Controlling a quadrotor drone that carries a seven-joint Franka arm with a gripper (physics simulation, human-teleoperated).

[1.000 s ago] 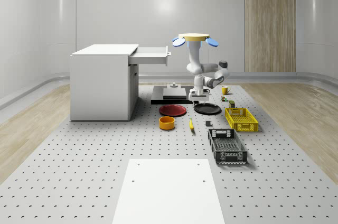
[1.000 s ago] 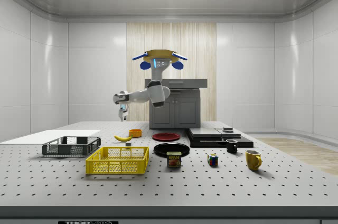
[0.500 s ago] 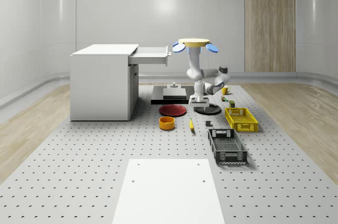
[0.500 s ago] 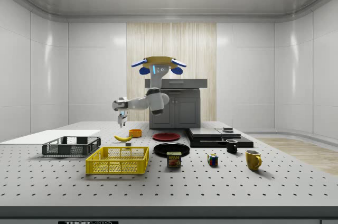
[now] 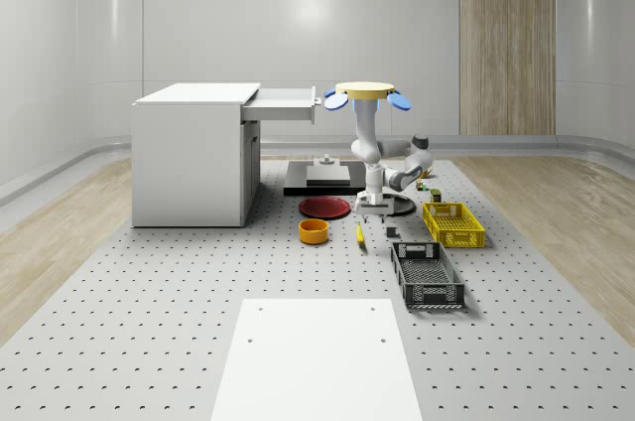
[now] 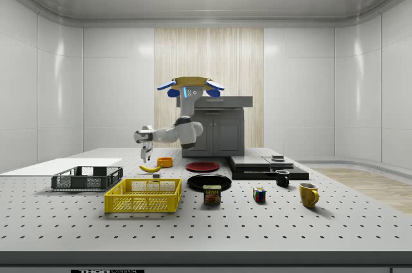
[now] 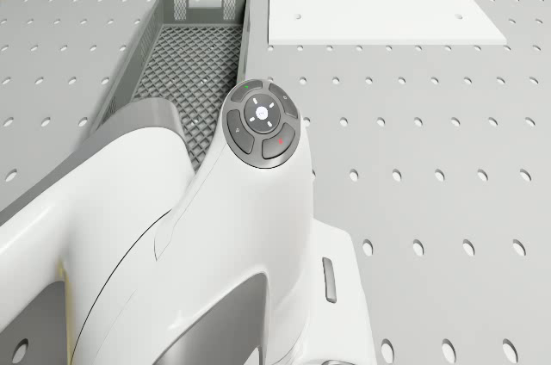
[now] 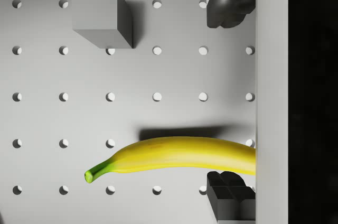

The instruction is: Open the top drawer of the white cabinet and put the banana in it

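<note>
The yellow banana (image 5: 359, 233) (image 6: 150, 169) lies on the perforated table between the orange bowl and a small grey cube (image 8: 100, 15). The drone (image 5: 366, 93) (image 6: 190, 84) hovers above the plates, beside the white cabinet (image 5: 189, 158), whose top drawer (image 5: 285, 106) stands pulled out. The arm reaches down; the gripper (image 5: 372, 210) (image 6: 147, 156) hangs a short way above the banana, apart from it. In the wrist view the banana (image 8: 179, 155) lies just below the gripper (image 8: 228, 97), which is open, its dark fingertips (image 8: 227, 2) wide apart, one end of the banana near the other fingertip.
An orange bowl (image 5: 314, 231) and a red plate (image 5: 325, 207) sit toward the cabinet. A yellow basket (image 5: 453, 223) and a grey crate (image 5: 427, 275) (image 7: 185, 64) lie at the whole-scene view's right. A white slab (image 5: 316, 359) covers the table's front.
The drone has sunk lower and shifted toward the table's front. The arm has carried the gripper down and closer to the banana. The banana has not moved.
</note>
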